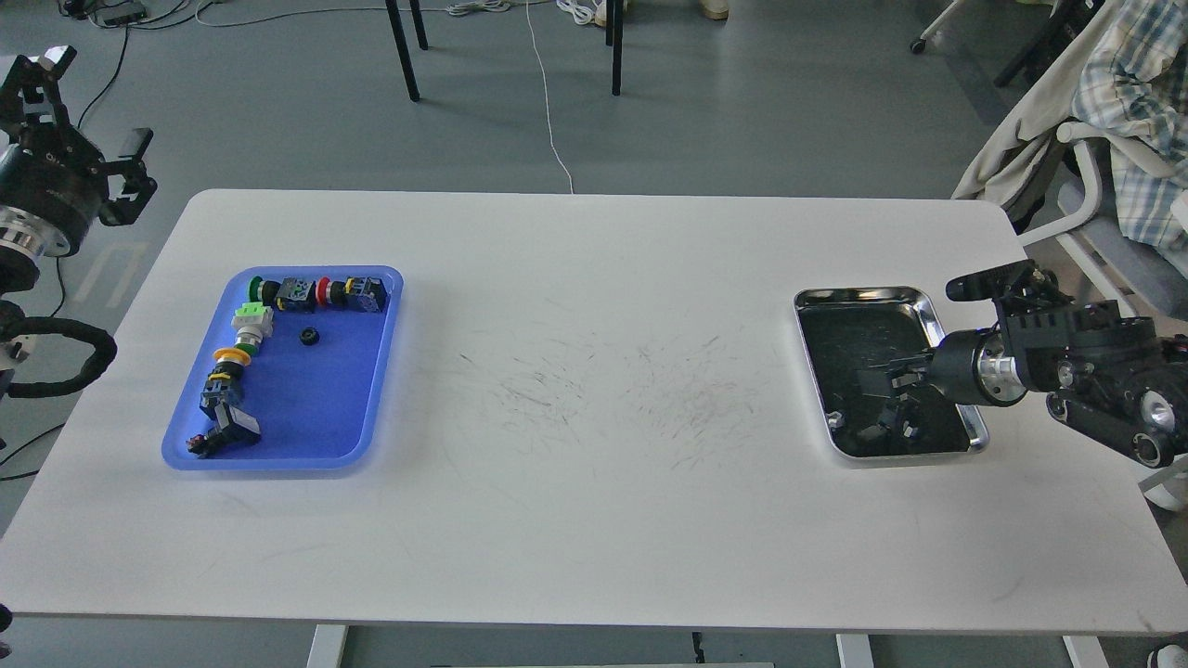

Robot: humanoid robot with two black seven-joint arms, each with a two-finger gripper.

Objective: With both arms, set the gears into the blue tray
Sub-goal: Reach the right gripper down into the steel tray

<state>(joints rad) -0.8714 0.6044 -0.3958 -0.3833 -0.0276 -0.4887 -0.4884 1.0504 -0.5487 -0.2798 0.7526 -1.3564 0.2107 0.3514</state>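
The blue tray [367, 390] lies on the left of the white table. One small black gear [309, 337] rests inside it, near the upper middle. My left gripper [89, 113] hangs off the table's far-left corner, well above and left of the tray, its fingers spread open and empty. My right gripper [897, 394] reaches from the right into the steel tray [863, 297], low over its black lining. Its dark fingers blend with the lining, so their state is unclear. Any gears in the steel tray cannot be made out against the black.
Colourful push-button switches [243, 327] line the blue tray's top and left sides. The bare tabletop [594, 390] between the trays is scuffed. Chair legs and cables stand on the floor behind, and a chair with cloth [1114, 139] is at the far right.
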